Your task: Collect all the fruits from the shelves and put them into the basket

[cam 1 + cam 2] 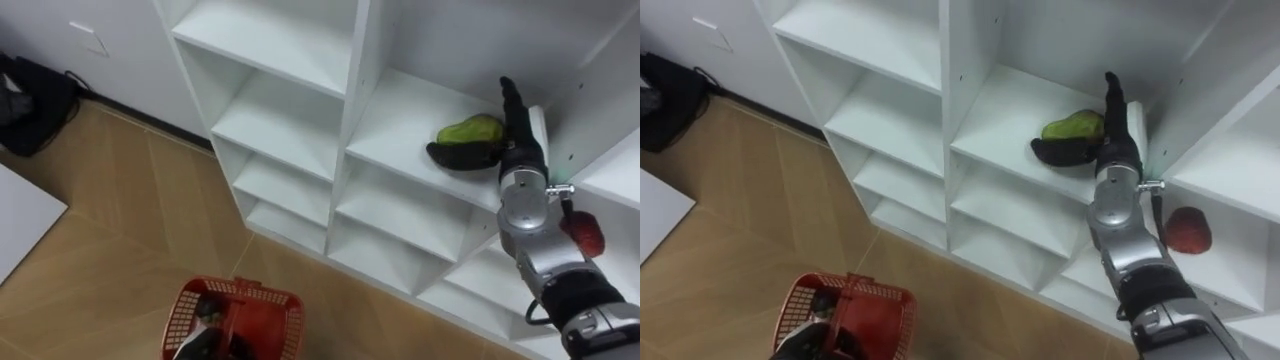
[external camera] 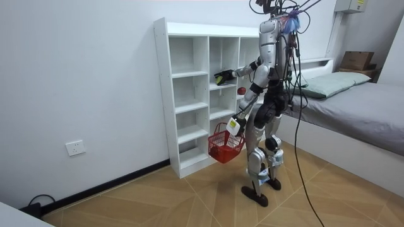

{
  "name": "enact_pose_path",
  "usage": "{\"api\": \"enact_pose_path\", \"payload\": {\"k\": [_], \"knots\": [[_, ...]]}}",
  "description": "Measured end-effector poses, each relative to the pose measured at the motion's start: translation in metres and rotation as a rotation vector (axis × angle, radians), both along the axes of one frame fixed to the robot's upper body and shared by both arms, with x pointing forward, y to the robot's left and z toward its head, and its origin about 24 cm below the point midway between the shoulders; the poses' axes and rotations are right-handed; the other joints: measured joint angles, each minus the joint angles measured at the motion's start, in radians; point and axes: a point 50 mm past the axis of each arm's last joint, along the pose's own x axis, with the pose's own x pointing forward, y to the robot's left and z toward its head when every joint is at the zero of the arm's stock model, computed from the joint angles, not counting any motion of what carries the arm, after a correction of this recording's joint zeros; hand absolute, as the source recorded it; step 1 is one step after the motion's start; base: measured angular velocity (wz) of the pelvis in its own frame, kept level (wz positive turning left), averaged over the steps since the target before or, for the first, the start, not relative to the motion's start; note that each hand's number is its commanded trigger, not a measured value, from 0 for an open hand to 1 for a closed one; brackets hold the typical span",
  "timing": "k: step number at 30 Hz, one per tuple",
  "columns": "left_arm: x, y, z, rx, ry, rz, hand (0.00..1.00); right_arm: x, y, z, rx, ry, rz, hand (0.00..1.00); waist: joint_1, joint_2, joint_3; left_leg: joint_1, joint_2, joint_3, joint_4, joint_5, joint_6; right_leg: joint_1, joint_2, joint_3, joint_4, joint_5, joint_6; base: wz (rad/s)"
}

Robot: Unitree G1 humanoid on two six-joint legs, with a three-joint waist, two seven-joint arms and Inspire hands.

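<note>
my right hand [image 1: 520, 135] is in the closet [image 1: 345, 130], fingers open beside the green fruit [image 1: 470, 130]; my left hand [image 2: 234, 125] grips the red basket [image 1: 182, 315] by its handle.

Right hand [image 1: 520, 138] outstretched, fingers [image 1: 458, 158] open

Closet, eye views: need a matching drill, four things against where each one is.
Things:
1. green fruit
2. red fruit
3. red basket
4. black bag

Places:
a. on the floor by the wall
b. hanging from the left hand
c. alone on a lower shelf
d. beside the right hand, at the shelf

Pairs: 1-d, 2-c, 3-b, 4-a
</note>
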Motion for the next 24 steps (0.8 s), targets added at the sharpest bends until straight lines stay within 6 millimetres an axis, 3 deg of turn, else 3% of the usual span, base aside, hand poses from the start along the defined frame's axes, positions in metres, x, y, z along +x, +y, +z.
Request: {"api": "enact_pose_path", "payload": {"k": [10,15,16,17,18,19,24], "knots": [[-0.001,-0.002,-0.001,0.004,0.001,0.004,1.0,0.0,0.002,0.0,0.009,-0.001,0.008,0.0,-0.002,0.0,-0.0002,0.003,0.0,0.007,0.0,0.0,0.0,-0.001,0.0,0.012,0.0,0.0,0.0,-0.01],[-0.003,-0.001,-0.003,-0.012,0.013,0.037,1.0,0.001,0.011,0.0,0.036,-0.012,0.021,0.0,-0.021,0.0,-0.0001,0.006,0.001,0.01,-0.001,0.0,0.0,0.0,0.0,0.015,0.0,0.0,0.0,-0.01],[-0.003,-0.001,-0.003,-0.012,0.013,0.036,1.0,0.001,0.011,-0.001,0.035,-0.014,0.024,0.53,-0.021,-0.001,-0.0001,0.007,0.001,0.011,-0.001,0.0,0.0,-0.001,0.0,0.017,0.001,0.0,0.0,-0.07],[-0.003,-0.002,-0.003,-0.012,0.012,0.033,1.0,0.0,0.012,-0.002,0.024,-0.012,0.03,0.66,-0.023,0.0,-0.0001,0.009,0.001,0.013,-0.003,0.0,0.0,0.0,0.0,0.02,0.001,0.0,0.0,-0.07],[-0.002,-0.002,-0.003,-0.011,0.011,0.034,1.0,-0.001,0.012,-0.003,0.014,-0.012,0.038,0.88,-0.023,-0.001,-0.0001,0.011,0.001,0.016,-0.004,0.0,0.0,0.001,0.0,0.022,0.001,0.0,0.0,-0.06],[-0.002,-0.002,-0.003,-0.011,0.011,0.034,1.0,-0.002,0.013,-0.003,0.014,-0.013,0.04,1.0,-0.023,-0.001,-0.0001,0.012,0.001,0.017,-0.005,0.0,0.0,0.001,0.0,0.023,0.001,0.0,0.0,-0.06],[-0.002,-0.003,-0.002,-0.013,0.009,0.033,1.0,-0.002,0.017,-0.002,-0.014,-0.029,0.043,1.0,-0.023,-0.002,-0.0009,0.02,0.002,0.026,-0.014,0.0,0.001,0.001,0.0,0.035,0.001,0.0,0.0,-0.05]]}}
